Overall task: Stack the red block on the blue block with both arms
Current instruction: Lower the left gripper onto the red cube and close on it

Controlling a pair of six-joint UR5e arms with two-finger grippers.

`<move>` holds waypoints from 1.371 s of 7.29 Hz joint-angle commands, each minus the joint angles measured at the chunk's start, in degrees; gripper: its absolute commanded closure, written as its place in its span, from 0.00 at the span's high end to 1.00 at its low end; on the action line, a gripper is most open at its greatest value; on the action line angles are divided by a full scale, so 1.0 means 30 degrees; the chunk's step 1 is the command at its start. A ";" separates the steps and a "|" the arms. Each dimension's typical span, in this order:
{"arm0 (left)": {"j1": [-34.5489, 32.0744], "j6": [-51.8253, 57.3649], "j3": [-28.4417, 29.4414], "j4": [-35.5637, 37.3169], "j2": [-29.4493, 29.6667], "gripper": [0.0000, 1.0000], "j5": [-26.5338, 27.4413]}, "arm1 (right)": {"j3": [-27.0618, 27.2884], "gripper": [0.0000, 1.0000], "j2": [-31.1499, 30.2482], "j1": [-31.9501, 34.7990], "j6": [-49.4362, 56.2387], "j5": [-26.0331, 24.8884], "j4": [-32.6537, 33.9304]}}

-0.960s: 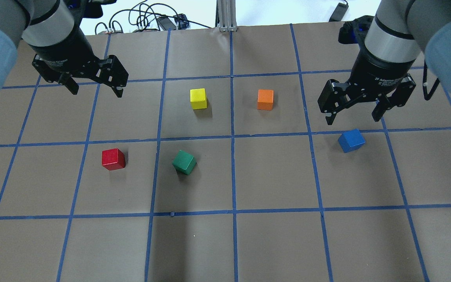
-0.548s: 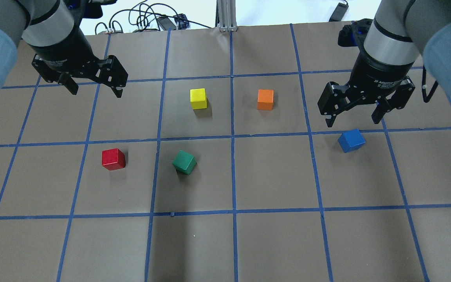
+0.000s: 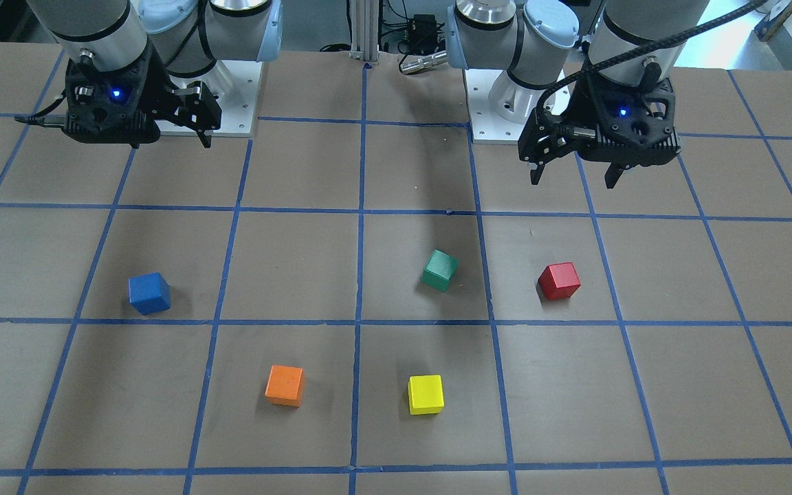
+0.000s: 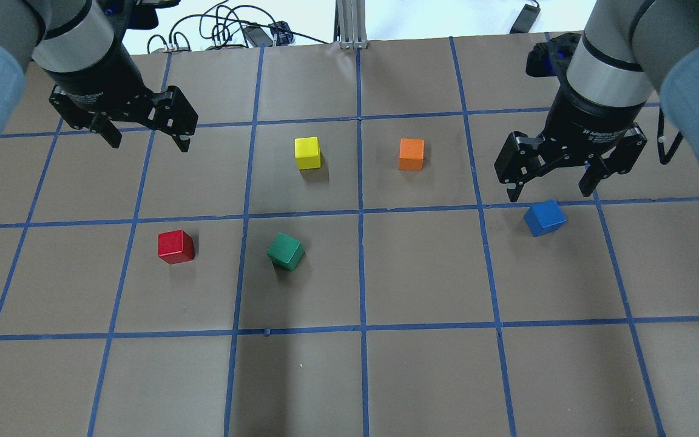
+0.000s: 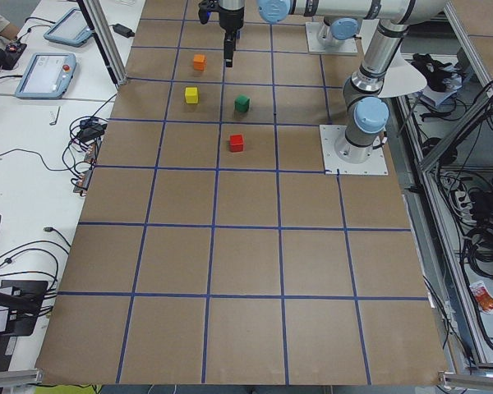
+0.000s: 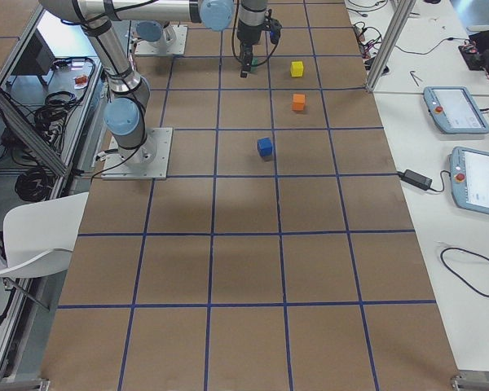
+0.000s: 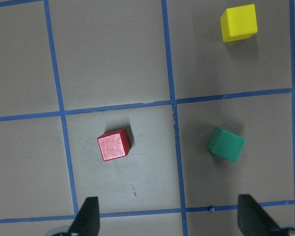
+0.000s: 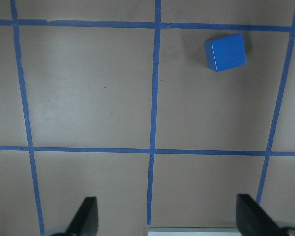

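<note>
Red block [image 4: 175,246], blue block [image 4: 544,217], green block [image 4: 286,251] between, left claw [image 4: 150,144], right claw [image 4: 548,192], both spread

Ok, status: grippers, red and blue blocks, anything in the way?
Left gripper open, empty, raised clear of small matte red cube. Right gripper open, empty, above small matte blue cube, off-centre. Cubes far apart on table; small green cube between them.

Brown table [image 4: 422,273] carries a blue tape grid [image 4: 361,273]. On it: red block [image 4: 175,246], green block [image 4: 286,251], yellow block [image 4: 307,152], orange block [image 4: 411,154], blue block [image 4: 544,217]. Left gripper [image 4: 150,144] and right gripper [image 4: 548,192] are black (each with a small blue light [image 3: 115,93]); arms [image 4: 73,42] silver-grey, caps [image 4: 698,85] light-blue.
</note>
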State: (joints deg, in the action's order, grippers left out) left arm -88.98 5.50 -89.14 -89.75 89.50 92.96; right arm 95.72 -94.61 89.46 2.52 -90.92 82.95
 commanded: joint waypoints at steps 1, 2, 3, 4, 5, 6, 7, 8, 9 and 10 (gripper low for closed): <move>0.0625 -0.0018 0.0095 -0.0696 -0.0097 1.00 -0.0867 | 0.0085 1.00 -0.0016 0.0035 0.0008 -0.0571 0.0211; 0.0598 0.0011 -0.0051 -0.0668 -0.0127 1.00 -0.0784 | 0.0085 1.00 -0.0016 0.0006 0.0066 -0.0658 0.0183; 0.0975 0.0069 -0.0226 -0.0726 -0.0041 1.00 -0.0812 | 0.0056 1.00 -0.0045 0.0006 0.0067 -0.0659 0.0211; 0.1820 0.0069 -0.0663 -0.0553 0.0279 1.00 -0.0899 | 0.0027 1.00 -0.0017 -0.0052 0.0067 -0.0688 0.0270; 0.2727 0.0417 -0.1422 -0.0174 0.0543 1.00 -0.0813 | 0.0056 1.00 0.0013 -0.0111 0.0067 -0.0659 0.0328; 0.3287 0.1059 -0.2473 0.0700 0.0836 1.00 -0.0696 | 0.0056 1.00 -0.0016 -0.0024 -0.0020 -0.0543 0.0300; 0.3931 0.1443 -0.4079 0.2913 0.1216 1.00 -0.0753 | 0.0056 1.00 -0.0045 -0.0082 0.0008 -0.0657 0.0242; 0.4431 0.1881 -0.6125 0.6213 0.2032 1.00 -0.0724 | 0.0085 1.00 -0.0017 -0.0053 0.0008 -0.0601 0.0270; 0.4842 0.2408 -0.7944 0.9523 0.2765 1.00 -0.0695 | 0.0085 1.00 -0.0045 -0.0024 -0.0021 -0.0600 0.0212; 0.4933 0.2384 -0.8861 1.1064 0.3556 1.00 -0.0724 | 0.0085 1.00 -0.0046 -0.0111 -0.0021 -0.0687 0.0096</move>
State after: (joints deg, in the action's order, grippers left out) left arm -75.03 12.01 -111.11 -64.42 97.40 90.82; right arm 95.96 -94.71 89.27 2.49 -92.80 83.55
